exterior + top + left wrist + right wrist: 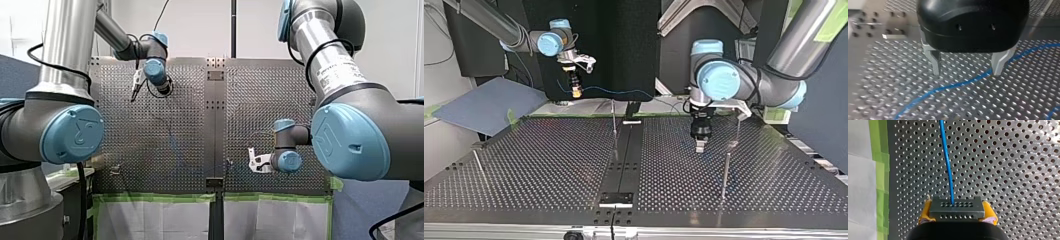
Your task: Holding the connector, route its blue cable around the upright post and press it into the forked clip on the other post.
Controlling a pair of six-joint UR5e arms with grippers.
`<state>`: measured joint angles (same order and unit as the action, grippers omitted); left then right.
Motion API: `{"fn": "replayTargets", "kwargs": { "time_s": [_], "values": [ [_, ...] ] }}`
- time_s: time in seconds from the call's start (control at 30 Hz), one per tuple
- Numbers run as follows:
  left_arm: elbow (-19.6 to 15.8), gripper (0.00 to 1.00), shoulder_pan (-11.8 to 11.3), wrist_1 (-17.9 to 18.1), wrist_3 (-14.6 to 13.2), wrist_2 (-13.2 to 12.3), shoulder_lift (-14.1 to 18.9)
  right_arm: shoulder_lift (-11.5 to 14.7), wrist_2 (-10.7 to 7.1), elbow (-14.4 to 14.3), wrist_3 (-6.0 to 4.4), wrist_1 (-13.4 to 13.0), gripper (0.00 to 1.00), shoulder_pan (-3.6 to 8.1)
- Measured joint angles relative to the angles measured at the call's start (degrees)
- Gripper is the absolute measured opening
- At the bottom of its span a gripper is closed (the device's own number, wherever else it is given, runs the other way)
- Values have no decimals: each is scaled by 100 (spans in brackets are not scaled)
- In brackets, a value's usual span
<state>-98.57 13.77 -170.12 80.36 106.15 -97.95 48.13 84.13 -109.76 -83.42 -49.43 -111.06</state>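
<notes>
My right gripper (957, 214) has yellow pads shut on a dark, hole-studded connector (956, 207). The blue cable (948, 162) runs straight ahead from the connector over the perforated table. In the top view this gripper (575, 91) hangs above the table's far edge, and the cable (624, 92) trails toward the view's right. My left gripper (967, 73) hovers just above the table with its metal fingers open. A curve of the blue cable (960, 83) lies on the plate beneath them. A thin upright post (614, 122) stands near the middle. Another post (725, 175) stands beside my left gripper (700, 146).
A black strip (629, 150) runs down the middle of the perforated table (549, 165). A short post (478, 162) stands at the top view's left, under a blue-grey panel (489, 105). Green tape (155, 198) and white sheets line the table's near edge in the front view.
</notes>
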Motion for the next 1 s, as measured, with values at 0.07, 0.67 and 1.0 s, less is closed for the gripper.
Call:
{"fn": "replayTargets", "kwargs": {
  "time_s": [0.07,0.67,1.0],
  "values": [
    [0,100,3,10,-93,106,-40,-1,-1,-1,0,-5,0,0],
    [2,100,85,408,-375,526,-67,0,-1,0,0,-23,0,1],
    [31,100,124,508,-431,495,-70,0,-1,1,0,-33,0,8]
  ]
}}
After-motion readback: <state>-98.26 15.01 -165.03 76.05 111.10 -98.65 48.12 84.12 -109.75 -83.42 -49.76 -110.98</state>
